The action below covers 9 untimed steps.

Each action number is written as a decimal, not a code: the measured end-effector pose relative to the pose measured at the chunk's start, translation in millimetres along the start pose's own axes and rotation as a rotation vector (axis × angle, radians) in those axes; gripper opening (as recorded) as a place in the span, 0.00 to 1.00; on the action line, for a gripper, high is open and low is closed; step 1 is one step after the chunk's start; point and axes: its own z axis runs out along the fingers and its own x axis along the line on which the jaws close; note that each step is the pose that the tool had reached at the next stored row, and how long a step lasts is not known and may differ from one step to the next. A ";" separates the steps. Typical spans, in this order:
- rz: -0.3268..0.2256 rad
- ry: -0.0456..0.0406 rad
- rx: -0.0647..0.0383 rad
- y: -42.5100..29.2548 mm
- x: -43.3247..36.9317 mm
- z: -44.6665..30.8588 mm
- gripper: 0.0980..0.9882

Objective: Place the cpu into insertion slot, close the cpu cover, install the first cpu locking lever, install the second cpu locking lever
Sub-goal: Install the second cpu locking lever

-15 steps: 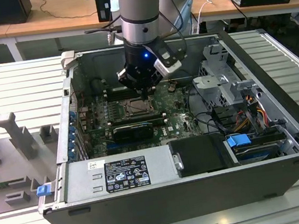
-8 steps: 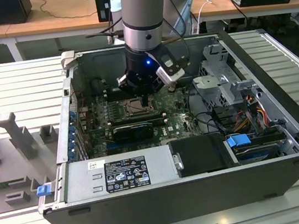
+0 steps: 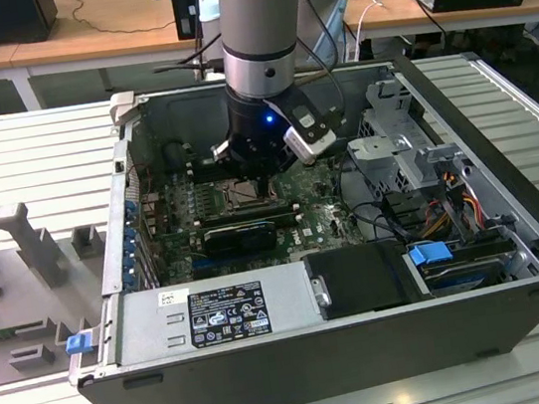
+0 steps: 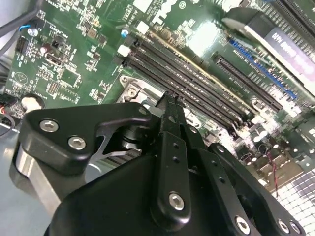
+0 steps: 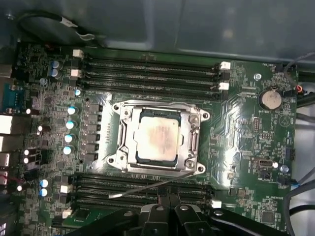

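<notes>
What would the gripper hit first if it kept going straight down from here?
Probably the thin silver locking lever beside the grey metal cpu cover; the gripper sits just over it, though depth is unclear.

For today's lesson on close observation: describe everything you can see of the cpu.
The cpu is a small flat square chip with a pale silver-grey, slightly smudged metal top. It lies level in the socket on the green motherboard, framed by the cpu cover, which is closed around it, its top showing through the window.
</notes>
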 end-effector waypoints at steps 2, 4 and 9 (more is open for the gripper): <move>0.000 -0.0013 -0.015 -4.0 1.5 0.0 0.01; 0.000 -0.0022 -0.025 -3.9 4.3 1.2 0.01; 0.004 -0.0027 -0.029 -2.6 22.3 4.7 0.01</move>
